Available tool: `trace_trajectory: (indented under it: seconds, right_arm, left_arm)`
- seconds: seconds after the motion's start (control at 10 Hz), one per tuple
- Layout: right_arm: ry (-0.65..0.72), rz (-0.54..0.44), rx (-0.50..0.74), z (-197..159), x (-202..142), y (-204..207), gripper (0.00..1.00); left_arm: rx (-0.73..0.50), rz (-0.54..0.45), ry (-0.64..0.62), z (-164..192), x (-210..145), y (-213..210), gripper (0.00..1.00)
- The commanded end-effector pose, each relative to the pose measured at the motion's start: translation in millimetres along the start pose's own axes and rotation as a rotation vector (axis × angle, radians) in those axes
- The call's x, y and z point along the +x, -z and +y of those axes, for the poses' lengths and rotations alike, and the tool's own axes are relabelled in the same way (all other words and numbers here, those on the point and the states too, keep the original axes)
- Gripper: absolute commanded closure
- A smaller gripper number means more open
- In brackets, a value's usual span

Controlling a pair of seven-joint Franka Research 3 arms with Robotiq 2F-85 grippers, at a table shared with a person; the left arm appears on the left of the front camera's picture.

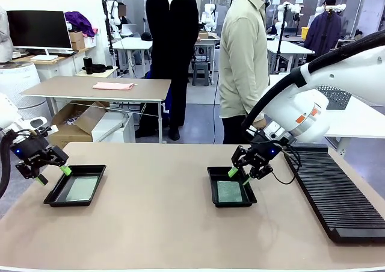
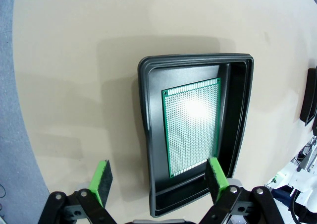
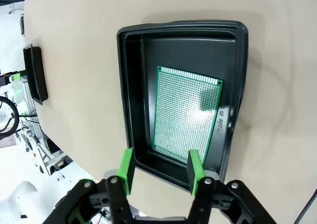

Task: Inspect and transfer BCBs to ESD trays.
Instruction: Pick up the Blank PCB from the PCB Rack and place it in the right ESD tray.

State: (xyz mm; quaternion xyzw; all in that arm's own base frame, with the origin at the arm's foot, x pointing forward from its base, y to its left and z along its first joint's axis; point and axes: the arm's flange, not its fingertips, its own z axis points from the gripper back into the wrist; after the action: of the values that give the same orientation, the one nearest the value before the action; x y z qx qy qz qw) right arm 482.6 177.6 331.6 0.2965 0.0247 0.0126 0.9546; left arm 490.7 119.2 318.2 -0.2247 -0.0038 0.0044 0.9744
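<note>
Front view: two black ESD trays sit on the tan surface (image 1: 162, 218), each with a green board lying flat inside.
Left tray (image 1: 57, 191): lower left of the frame; its board (image 1: 81, 188) rests on the tray floor.
Right tray (image 1: 212, 188): just right of centre; its board (image 1: 228, 192) lies flat on the floor of the tray.
Left arm: enters from the left edge; the left claw (image 1: 53, 174) is tilted down and hangs just above the far-left corner of the left tray, fingers spread wide, nothing between them.
Right arm: white, sweeps in from the upper right and bends down; the right claw (image 1: 237, 176) points down over the far end of the right tray, green pads parted, holding nothing.
Rack (image 1: 337, 194): long black ribbed rack along the right side of the surface.
People: two stand beyond the far edge, upper middle of the frame.

Left wrist view: the left claw (image 2: 161, 182) rises from the bottom edge, jaws wide apart and empty.
Pads: one green pad (image 2: 101, 179) is over bare surface at lower left, the other over the tray's near end.
Tray (image 2: 143, 110): centre of the frame, with the board (image 2: 193, 130) flat on its floor.

Right wrist view: the right claw (image 3: 159, 170) rises from the bottom edge, jaws partly open, gripping nothing.
Pads: both hover at the near rim of the tray (image 3: 130, 95).
Board (image 3: 185, 115): flat inside, lower centre of the tray, clear of the pads.
Other tray (image 3: 35, 73): small, at the upper left edge.
</note>
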Motion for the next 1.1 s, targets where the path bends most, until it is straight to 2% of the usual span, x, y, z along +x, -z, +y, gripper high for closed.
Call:
trace_trajectory:
  seconds: [0.0,0.5,1.0]
  right_arm:
    - [0.015,0.005,-0.06,11,-1,-5,0.3]
    - [0.015,0.018,-0.183,27,-7,-21,0.01]
    - [0.008,0.02,-0.272,36,-12,-35,0.0]
  left_arm:
    - [0.0,-0.005,0.004,1,0,-1,0.0]
    - [0.0,-0.005,0.004,1,0,-1,0.0]
    - [0.0,-0.005,0.004,1,0,-1,0.0]
